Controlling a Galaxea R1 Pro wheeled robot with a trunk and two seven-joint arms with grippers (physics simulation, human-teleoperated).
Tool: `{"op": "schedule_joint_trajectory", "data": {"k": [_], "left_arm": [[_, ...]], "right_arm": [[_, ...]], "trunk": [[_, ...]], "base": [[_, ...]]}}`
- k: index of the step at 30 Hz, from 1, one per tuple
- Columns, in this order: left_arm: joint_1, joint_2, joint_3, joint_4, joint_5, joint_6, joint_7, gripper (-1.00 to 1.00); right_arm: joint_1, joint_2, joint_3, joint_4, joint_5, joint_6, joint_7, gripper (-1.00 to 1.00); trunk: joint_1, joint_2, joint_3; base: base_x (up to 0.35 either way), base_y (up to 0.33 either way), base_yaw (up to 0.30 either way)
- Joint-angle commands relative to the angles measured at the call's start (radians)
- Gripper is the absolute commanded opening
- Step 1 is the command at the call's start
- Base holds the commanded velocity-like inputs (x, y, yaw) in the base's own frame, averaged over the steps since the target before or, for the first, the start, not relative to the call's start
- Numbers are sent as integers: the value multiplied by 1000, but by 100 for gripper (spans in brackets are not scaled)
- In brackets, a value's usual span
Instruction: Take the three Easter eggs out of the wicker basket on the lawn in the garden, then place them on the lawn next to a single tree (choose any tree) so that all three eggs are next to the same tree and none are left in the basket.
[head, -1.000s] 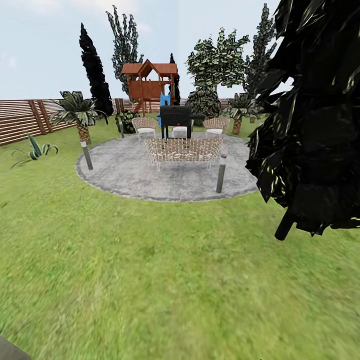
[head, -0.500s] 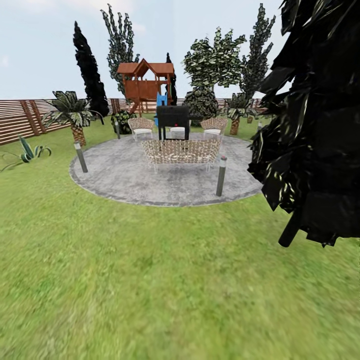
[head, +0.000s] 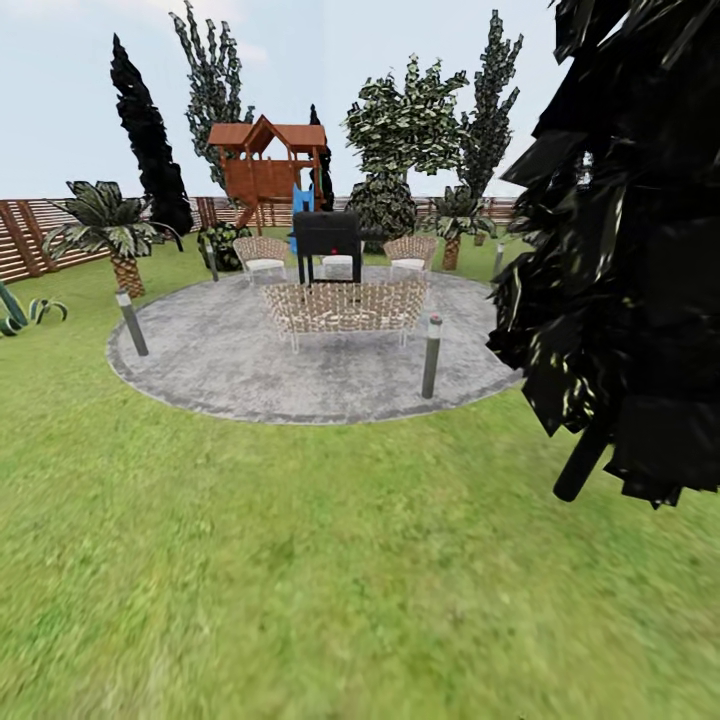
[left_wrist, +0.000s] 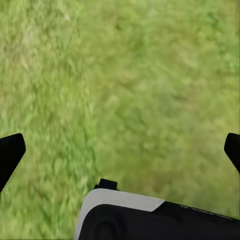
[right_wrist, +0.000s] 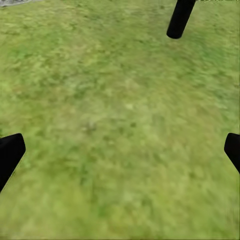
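Eggs: none lay in sight at this moment, nor did the basket; their place could not be told from these views.
Handling (judged): small, rounded and probably smooth, so an egg would tend to slip; a hold across its widest part, with light pressure, looked safest.
Lawn: green with yellowish patches, it ran from the robot's feet to the patio.
Patio: round and grey, it carried a wicker bench, two chairs behind it and a black grill, with short post lights at its edge.
Conifer: near-black, it stood close on the right, its dark trunk meeting the grass; the same trunk appeared in the right wrist view.
Tree: a broad-leaved crown rose beyond the patio, well apart from the robot.
Playhouse and fence: these closed the far side.
Left gripper: its fingers stood wide apart over bare grass, holding nothing.
Right gripper: likewise spread wide and empty above the grass.
Change from a second earlier: the whole head view had slid leftward, the patio, playhouse and palm all shifting together and the spiky plant nearly leaving the edge; this read as the camera turning right, not as things moving.
Stage (judged): the robot was travelling or searching, with no egg yet taken.
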Motion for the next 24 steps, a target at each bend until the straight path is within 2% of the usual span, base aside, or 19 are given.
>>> {"op": "schedule_joint_trajectory", "data": {"k": [1, 9, 17, 24], "left_arm": [[-1, 0, 2, 0, 0, -3, 1, 100], [0, 0, 2, 0, 0, -3, 1, 100], [-1, 0, 2, 1, 0, -3, 0, 100], [-1, 0, 2, 0, 0, -3, -1, 100]], "right_arm": [[-1, 0, -1, 1, -5, -4, 3, 100], [-1, 0, -1, 1, -5, -5, 3, 100], [-1, 0, -1, 1, -5, -5, 3, 100], [-1, 0, -1, 1, -5, -6, 3, 100]], "trunk": [[1, -2, -2], [1, -2, -2], [1, -2, -2], [1, -2, -2]], "base": [[334, 124, -4], [334, 128, 10], [334, 131, 173], [334, 131, 35]]}}
